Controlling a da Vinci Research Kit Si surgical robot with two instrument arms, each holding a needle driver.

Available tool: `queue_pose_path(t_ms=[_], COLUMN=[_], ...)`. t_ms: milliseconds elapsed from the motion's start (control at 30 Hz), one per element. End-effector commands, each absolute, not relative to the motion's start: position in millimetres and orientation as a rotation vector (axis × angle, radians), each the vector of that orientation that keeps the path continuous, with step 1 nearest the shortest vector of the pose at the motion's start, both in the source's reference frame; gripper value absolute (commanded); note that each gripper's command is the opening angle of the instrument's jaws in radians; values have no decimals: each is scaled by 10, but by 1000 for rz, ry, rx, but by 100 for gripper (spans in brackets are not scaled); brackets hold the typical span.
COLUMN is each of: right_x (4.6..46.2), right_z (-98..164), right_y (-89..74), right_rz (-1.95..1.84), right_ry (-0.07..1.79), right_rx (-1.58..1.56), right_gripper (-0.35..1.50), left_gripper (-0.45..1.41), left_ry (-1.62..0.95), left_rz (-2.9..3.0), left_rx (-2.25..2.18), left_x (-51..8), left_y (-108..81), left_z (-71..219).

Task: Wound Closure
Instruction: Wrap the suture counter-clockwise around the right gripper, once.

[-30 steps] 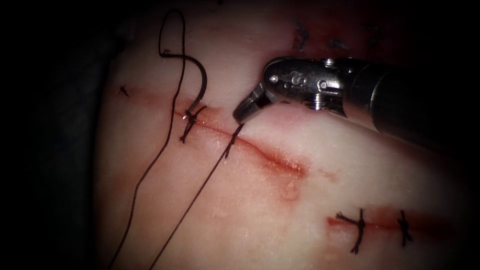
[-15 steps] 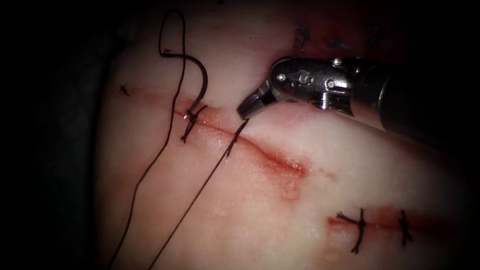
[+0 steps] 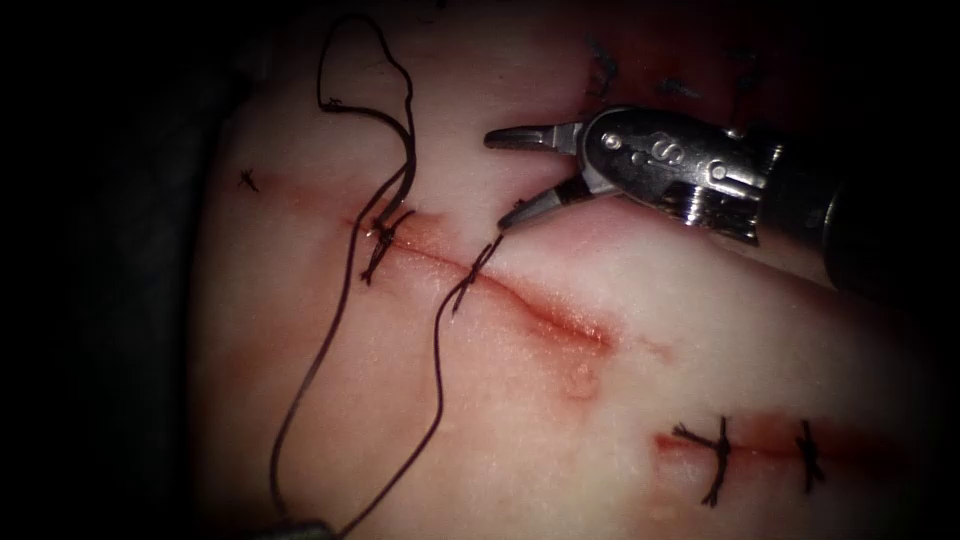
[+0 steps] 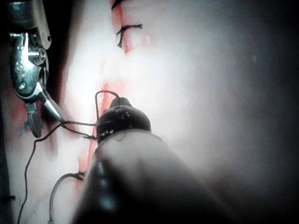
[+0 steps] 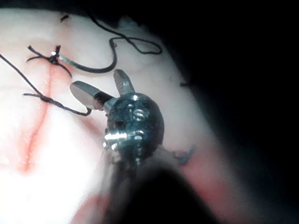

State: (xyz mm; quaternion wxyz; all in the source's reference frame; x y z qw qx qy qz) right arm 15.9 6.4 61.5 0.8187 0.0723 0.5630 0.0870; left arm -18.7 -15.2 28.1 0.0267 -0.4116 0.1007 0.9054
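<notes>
My right tool [image 3: 505, 175] hangs over the pale tissue [image 3: 640, 330] with its jaws wide apart and empty, just right of the red-stained cut [image 3: 540, 310]. The needle [image 3: 405, 170] lies on the tissue left of it, its point at the knot on the cut's left end, thread [image 3: 437, 350] trailing slack across the surface. My left tool [image 4: 122, 122] shows in its wrist view; I cannot tell its jaws.

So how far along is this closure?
Done: one knotted stitch at the cut's left end. In hand: a second stitch crosses the cut beside it, its knot partly tied; right tool open, empty; left tool's grip hidden; needle lies by the knot. Remaining: the cut rightward is unstitched.
</notes>
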Motion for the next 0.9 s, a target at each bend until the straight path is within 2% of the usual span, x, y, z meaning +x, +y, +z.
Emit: queue_pose_path(t_ms=[33, 67, 100, 133, 267, 633, 900], right_x=[158, 155, 151, 150, 159, 216, 222], right_z=[609, 602, 594, 590, 588, 628, 634], right_y=[60, 52, 41, 34, 14, -1, -9], right_rz=[206, 216, 213, 191, 170, 165, 121], right_ry=[1214, 1228, 1251, 1261, 1265, 1324, 1447], right_rx=[127, 102, 99, 94, 55, -44, -72], right_gripper=[116, 101, 24, -35, -35, -35, -35], left_gripper=[-35, -35, -35, -35, -35, -35, -35], left_ry=[325, 336, 361, 360, 372, 328, 252], left_rz=[2798, 2799, 2813, 2818, 2848, 2948, 2995], left_rx=[-1278, -1286, -1283, -1281, -1270, -1203, -1164], left_x=[-195, -197, -201, -204, -216, -215, -211], left_y=[-140, -129, -113, -103, -68, -13, 25], left_z=[284, 282, 280, 279, 281, 306, 346])
